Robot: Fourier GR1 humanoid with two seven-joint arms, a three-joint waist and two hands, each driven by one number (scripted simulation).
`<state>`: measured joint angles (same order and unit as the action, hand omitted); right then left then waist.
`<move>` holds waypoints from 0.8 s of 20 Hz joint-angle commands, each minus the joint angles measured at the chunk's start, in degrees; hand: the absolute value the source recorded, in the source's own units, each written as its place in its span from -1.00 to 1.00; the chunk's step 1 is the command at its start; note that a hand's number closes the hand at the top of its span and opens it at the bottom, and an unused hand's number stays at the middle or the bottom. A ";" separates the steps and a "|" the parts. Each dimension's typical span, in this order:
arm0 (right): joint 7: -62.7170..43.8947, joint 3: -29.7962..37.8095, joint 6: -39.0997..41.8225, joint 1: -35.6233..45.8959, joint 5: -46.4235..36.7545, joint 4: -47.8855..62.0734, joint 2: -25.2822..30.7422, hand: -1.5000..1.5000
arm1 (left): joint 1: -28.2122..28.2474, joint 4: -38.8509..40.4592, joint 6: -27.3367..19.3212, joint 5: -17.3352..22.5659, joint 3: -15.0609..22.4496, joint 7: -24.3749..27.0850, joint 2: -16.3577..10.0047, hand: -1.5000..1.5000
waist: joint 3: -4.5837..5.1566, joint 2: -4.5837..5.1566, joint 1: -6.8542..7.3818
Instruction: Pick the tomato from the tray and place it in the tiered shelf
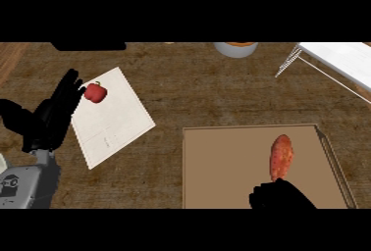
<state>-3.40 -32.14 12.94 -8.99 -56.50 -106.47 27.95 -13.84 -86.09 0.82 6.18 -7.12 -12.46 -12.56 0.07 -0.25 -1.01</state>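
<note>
**Tomato just right of the left hand**

Head view: the tomato (95, 92) lies in the upper left of the frame, on the pale tray (116, 122), near its upper left edge. The left hand (54, 115) is released, with straight fingers pointing up the frame and their tips just left of the tomato. It is by far the nearer hand.

The right hand (279, 196) sits at the lower right, by an oblong orange vegetable (280, 156) on a brown board (225, 166). Whether it is clenched I cannot tell.

The tiered shelf (340, 56) stands at the upper right, well apart across the table (196, 88).
</note>
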 commanded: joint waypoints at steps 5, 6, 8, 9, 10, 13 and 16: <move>6.08 7.32 -5.16 -12.55 17.79 -19.32 -1.12 1.00 | 0.68 -1.55 -0.14 0.37 -0.45 -1.01 -0.16 0.00 | -0.13 -0.10 -0.98; 5.92 6.25 -6.18 -15.00 17.62 -22.70 -1.39 1.00 | -0.30 0.31 -0.44 0.15 -1.15 -0.69 -0.52 0.00 | -0.09 -0.06 -1.44; 2.80 11.63 -4.57 -13.50 21.60 -29.39 -1.47 1.00 | -0.83 -0.78 -1.23 -0.38 -0.13 -1.59 0.40 0.00 | -0.05 0.02 -0.80; 4.72 13.86 -5.16 -16.26 25.50 -32.90 -0.77 1.00 | 0.02 0.05 0.44 1.08 -2.82 -0.05 -2.01 0.00 | -0.05 -0.08 -1.42; 1.72 17.57 -3.05 -14.16 28.61 -34.91 -0.82 1.00 | 0.30 -0.20 0.15 0.07 -0.73 -0.39 -0.54 0.00 | -0.04 0.15 -0.45; -1.09 22.96 -2.17 -15.24 34.15 -38.56 -1.81 1.00 | 2.78 -1.62 -1.02 -1.22 1.20 0.40 1.76 0.00 | -0.03 0.08 -0.05; -4.74 32.12 1.24 -11.18 41.23 -38.50 -0.70 1.00 | -2.16 0.87 -0.98 -0.72 0.06 -1.35 0.47 0.00 | -0.02 0.28 -0.43</move>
<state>-2.69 -9.49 10.67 -19.89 -27.72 -134.84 26.33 -14.00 -86.48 0.18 5.59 -7.00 -13.02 -12.13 0.05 -0.10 -1.32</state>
